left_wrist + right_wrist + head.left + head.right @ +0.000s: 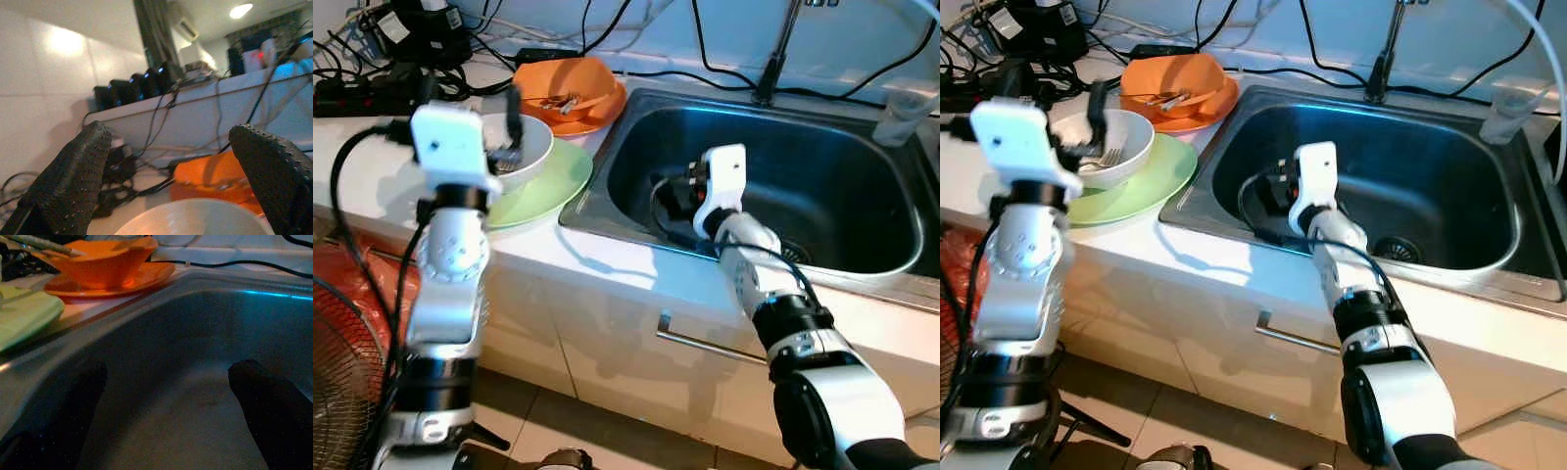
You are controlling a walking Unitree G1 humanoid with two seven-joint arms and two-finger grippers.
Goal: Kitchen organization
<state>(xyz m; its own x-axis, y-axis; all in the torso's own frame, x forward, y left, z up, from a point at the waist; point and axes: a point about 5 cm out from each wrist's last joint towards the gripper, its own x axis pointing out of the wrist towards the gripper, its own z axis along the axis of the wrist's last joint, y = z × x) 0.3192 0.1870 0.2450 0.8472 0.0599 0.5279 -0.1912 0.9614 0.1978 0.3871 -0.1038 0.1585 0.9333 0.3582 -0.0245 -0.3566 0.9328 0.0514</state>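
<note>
The dishes all sit on the counter to the left of the sink, and nothing has gone into the basin yet. A white bowl with a fork in it stands on a green plate. Just behind them an orange bowl rests on an orange plate, with what look like chopsticks or cutlery lying in it; the view is too small to tell which.

The left gripper hovers at the near rim of the white bowl. In the left wrist view its fingers are spread wide with the bowl's rim low between them, holding nothing. The right gripper is held level just above the sink, and the right wrist view shows its fingers apart over the bare steel floor, also holding nothing.

As a judgement, the organizing is at an early stage: no dish is gripped or moved, and both stacks remain to be handled. The white bowl seems the next thing to be taken. Behind the dishes lie a power strip and a tangle of cables; a clear cup stands beyond the sink.
</note>
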